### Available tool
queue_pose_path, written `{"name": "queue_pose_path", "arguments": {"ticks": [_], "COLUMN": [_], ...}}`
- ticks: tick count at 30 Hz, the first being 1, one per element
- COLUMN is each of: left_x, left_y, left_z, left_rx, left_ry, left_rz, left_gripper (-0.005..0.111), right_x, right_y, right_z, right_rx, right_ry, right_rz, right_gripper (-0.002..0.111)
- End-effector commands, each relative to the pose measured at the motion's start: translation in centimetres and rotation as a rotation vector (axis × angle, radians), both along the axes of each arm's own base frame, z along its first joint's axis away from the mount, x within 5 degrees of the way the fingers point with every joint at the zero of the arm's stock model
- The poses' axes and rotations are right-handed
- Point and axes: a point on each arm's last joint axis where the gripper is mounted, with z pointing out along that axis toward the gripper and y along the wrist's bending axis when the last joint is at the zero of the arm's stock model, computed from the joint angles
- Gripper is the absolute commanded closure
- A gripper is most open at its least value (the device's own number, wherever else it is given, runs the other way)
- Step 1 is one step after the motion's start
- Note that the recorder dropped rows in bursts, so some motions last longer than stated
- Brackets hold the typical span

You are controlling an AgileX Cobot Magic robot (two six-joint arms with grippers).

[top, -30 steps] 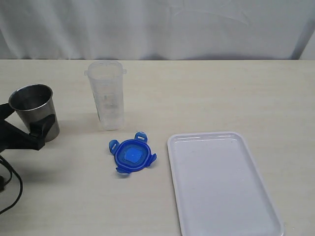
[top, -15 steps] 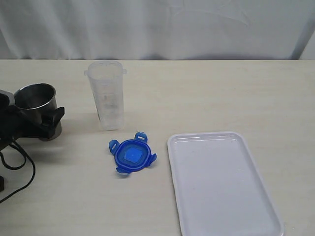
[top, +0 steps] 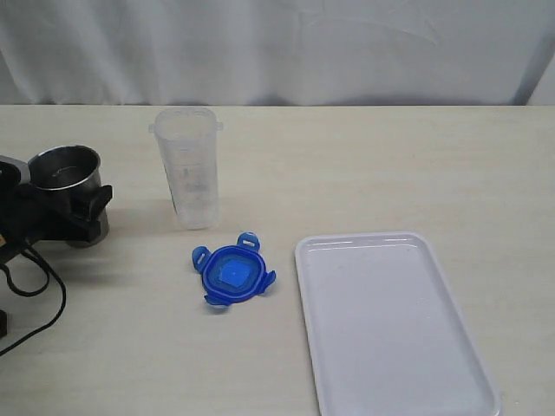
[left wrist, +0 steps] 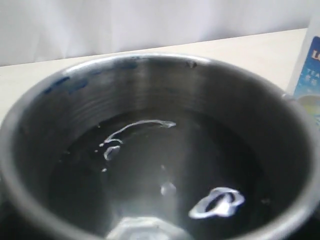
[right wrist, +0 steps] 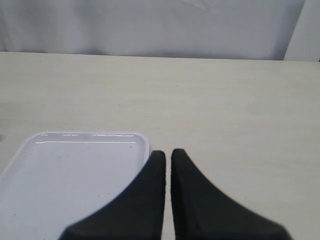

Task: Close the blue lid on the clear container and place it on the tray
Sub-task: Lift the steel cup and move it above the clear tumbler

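Tray (top: pixel 395 381): white, just right of the lid.
Clear container (top: pixel 188 178): upright, uncapped, behind lid; likely light, slick; take mid-body.
Blue lid (top: pixel 232 275): flat on table; likely light, stiff; pinch across edges.
Left gripper (top: pixel 59 227): straddling steel cup (top: pixel 61 178); clamping indeterminate.
Right gripper (right wrist: pixel 168 152): fingers together, empty.

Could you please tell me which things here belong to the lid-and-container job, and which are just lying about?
Part of the job:
- blue lid
- clear container
- tray

- steel cup
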Motion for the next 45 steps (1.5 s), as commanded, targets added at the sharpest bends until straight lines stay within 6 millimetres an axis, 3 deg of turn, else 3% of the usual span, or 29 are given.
{"name": "queue_pose_path", "arguments": {"ticks": [1,3,13,21,26,35,40,45], "left_x": [0.1,0.0,0.2,0.7,1.9,4.9,7.7,8.9], "left_y": [-0.1,-0.1,-0.4,-0.4,-0.8,-1.4,-4.3,-5.7], "left_z": [-0.2,-0.2,1.6,5.2,7.7,10.6,11.8,13.7], "left_rx": [0.003,0.004,-0.061,-0.056,-0.067,-0.106,0.041,0.135], "left_ry": [0.017,0.017,-0.036,-0.156,-0.244,-0.3,-0.221,-0.325], "left_rz": [-0.008,-0.018,-0.032,-0.039,-0.103,-0.218,-0.259,-0.299], "left_gripper": [0.085,0.107,0.107,0.107,0.107,0.107,0.107,0.107], "right_x": [0.0,0.0,0.0,0.0,0.0,0.0,0.0,0.0], "right_y": [0.0,0.0,0.0,0.0,0.0,0.0,0.0,0.0], "right_z": [0.0,0.0,0.0,0.0,0.0,0.0,0.0,0.0], "right_rx": [-0.005,-0.005,-0.005,-0.005,-0.005,-0.005,-0.005,-0.005], "right_ry": [-0.009,-0.009,-0.009,-0.009,-0.009,-0.009,-0.009,-0.009], "right_rz": [0.002,0.002,0.002,0.002,0.002,0.002,0.002,0.002], "right_gripper": [0.104,0.104,0.104,0.104,0.104,0.104,0.104,0.104]}}
